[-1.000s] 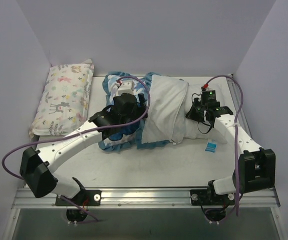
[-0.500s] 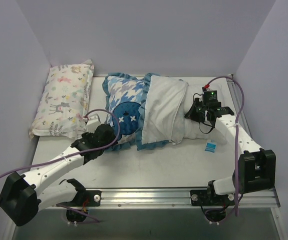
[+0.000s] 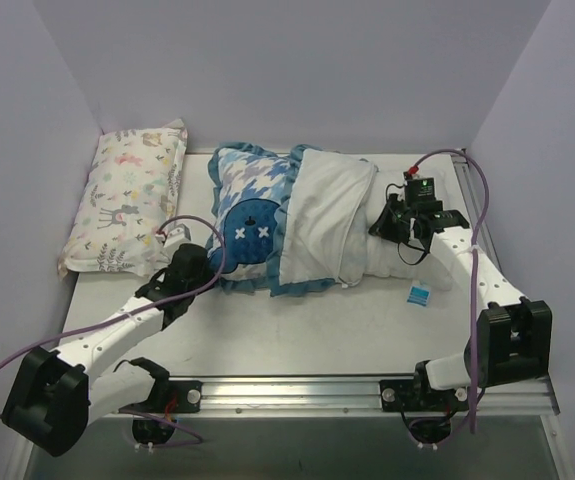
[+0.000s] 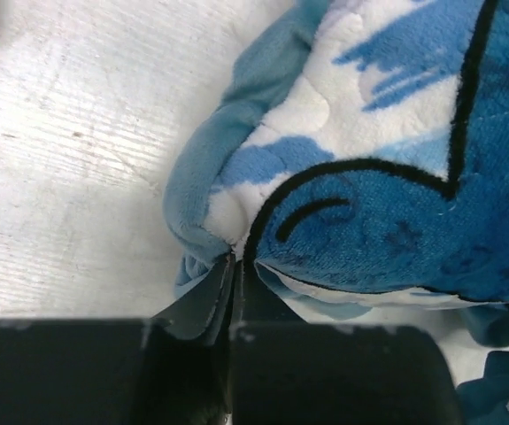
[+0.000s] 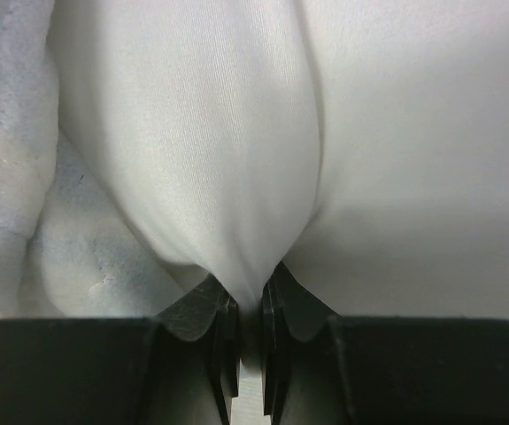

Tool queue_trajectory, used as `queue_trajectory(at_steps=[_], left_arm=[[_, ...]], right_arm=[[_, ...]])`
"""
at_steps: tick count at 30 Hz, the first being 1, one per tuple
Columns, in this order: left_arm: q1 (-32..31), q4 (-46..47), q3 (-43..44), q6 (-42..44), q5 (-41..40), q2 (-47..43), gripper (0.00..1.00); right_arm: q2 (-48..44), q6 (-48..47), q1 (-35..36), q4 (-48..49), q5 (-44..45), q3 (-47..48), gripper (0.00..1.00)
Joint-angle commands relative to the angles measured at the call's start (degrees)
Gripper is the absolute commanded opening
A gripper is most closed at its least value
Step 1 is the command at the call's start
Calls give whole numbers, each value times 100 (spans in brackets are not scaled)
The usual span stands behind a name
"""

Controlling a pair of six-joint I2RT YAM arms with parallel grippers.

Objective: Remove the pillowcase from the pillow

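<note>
The pillowcase [image 3: 252, 215], blue-and-white houndstooth with a dark blue bear, lies mid-table, its white reverse folded over to the right. The plain white pillow [image 3: 392, 268] sticks out of it on the right. My left gripper [image 3: 210, 268] is at the pillowcase's near-left edge. In the left wrist view its jaws [image 4: 234, 266] are shut, pinching the seam by the blue ruffled trim of the pillowcase [image 4: 369, 204]. My right gripper [image 3: 392, 222] is shut on a pinch of the pillow's smooth white fabric [image 5: 236, 133], seen between the closed jaws [image 5: 248, 297].
A pastel animal-print pillow [image 3: 132, 200] lies along the left wall. A small blue-and-white tag [image 3: 420, 293] sits on the table near the right arm. Lilac walls close in the left, back and right sides.
The left arm drew back off the pillowcase, uncovering the bear face, then came in low at its near-left edge and shut its jaws there. The right arm has held still.
</note>
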Motion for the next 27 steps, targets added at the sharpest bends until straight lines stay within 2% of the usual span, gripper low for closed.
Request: queue_trajectory(at_steps=[1,9,13,16,17,20,22,23,24,25,27], left_arm=[[234,44,409,106,8,-17,0],[971,-1572,1016,-272,-1072,-517,0],[1988,-1935,1192,-272,-1126,-763,0],[2474,-1935,1262,-219,-854,-913,0],[2597,-1865,1297,-176,-488,-930,0],[2354,-935,1315,394,688,-852,0],[2107,-442,1481,606,1078,-563,16],[1880,-371,1578,668,1393,-414,29],[1782,-162,1683,825,1666,-134,58],[1659,-3,1798,905,1895,-9,69],[1167,287,1956,1116,2029,254,78]], right_arm=[[-161,-3,-143,-329,102,266,0],[-319,119,-1180,-479,-329,362,0],[-407,181,-1427,-497,-364,336,0],[-407,190,-1427,-497,-416,327,0],[-416,198,-1418,-497,-451,319,0],[-433,146,-1216,-497,-399,310,0],[-433,102,-1023,-488,-312,292,0],[-442,93,-944,-470,-276,275,0],[-433,67,-778,-435,-250,240,0],[-398,41,-689,-435,-197,239,0],[-302,-12,-583,-435,-74,248,0]])
